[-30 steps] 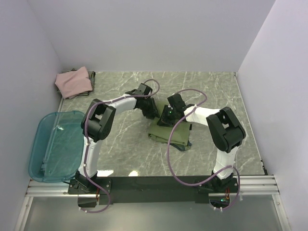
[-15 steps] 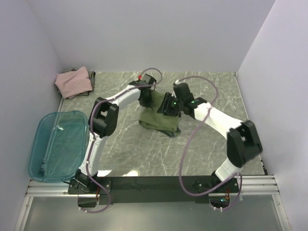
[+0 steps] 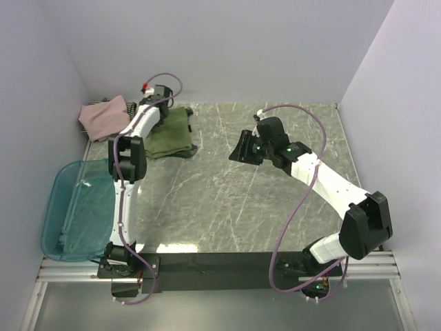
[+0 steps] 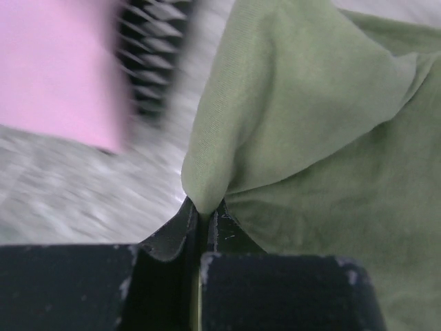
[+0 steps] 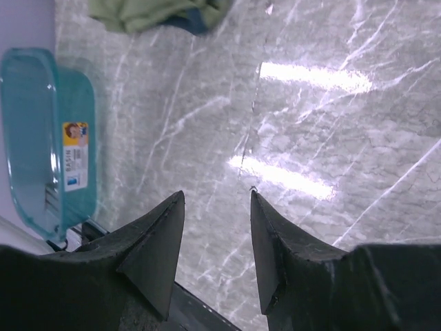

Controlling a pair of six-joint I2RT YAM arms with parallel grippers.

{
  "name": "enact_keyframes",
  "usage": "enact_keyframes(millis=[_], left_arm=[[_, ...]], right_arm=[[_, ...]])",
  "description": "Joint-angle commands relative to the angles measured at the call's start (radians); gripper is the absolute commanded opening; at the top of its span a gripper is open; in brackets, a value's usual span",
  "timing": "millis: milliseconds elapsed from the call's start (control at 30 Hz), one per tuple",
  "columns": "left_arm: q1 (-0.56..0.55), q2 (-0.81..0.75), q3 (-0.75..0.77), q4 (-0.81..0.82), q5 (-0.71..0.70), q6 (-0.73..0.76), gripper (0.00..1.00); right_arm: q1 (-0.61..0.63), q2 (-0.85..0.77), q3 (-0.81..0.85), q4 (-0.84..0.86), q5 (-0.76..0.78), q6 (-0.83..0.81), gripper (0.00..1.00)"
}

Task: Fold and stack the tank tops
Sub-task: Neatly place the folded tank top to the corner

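Olive-green cloth is bunching up between the left jaws (image 4: 203, 210), which are closed tight on a raised fold of the olive top (image 3: 170, 134). That top is lying as a squat folded bundle at the back left of the counter (image 3: 227, 207), slightly skewed to the counter's edges. It is so close to square from above that I cannot tell its long axis. A scrap of navy trim is peeking out at its near right corner. Just to its left the pink top (image 3: 103, 117) is lying over the striped top (image 3: 129, 109) in the back corner. Both are blurred in the left wrist view.

The right jaws (image 5: 217, 200) are standing apart with nothing between them, hanging over bare marbled counter well away from the tops. The teal bin (image 3: 76, 207) is sitting on the counter at its front left. It is wearing an orange and blue label (image 5: 74, 155), and the writing on it is too small to read.
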Motion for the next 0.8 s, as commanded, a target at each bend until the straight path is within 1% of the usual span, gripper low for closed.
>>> enact_keyframes(millis=[0, 167, 400, 533, 633, 767], left_arm=[[0.026, -0.011, 0.061, 0.08, -0.1, 0.109, 0.0], [0.079, -0.015, 0.112, 0.145, -0.117, 0.162, 0.0], [0.107, -0.069, 0.104, 0.258, -0.12, 0.251, 0.0], [0.125, -0.055, 0.156, 0.272, -0.126, 0.291, 0.0], [0.132, -0.054, 0.161, 0.307, -0.14, 0.339, 0.0], [0.15, -0.068, 0.182, 0.312, -0.137, 0.357, 0.0]], right_arm=[[0.011, 0.018, 0.01, -0.011, -0.027, -0.044, 0.51], [0.011, 0.041, -0.006, 0.006, -0.037, -0.046, 0.51], [0.011, 0.065, -0.045, 0.057, -0.049, -0.038, 0.51], [0.013, 0.104, -0.033, 0.066, -0.064, -0.049, 0.51], [0.011, 0.127, -0.03, 0.086, -0.083, -0.05, 0.51], [0.011, 0.147, -0.03, 0.103, -0.112, -0.046, 0.51]])
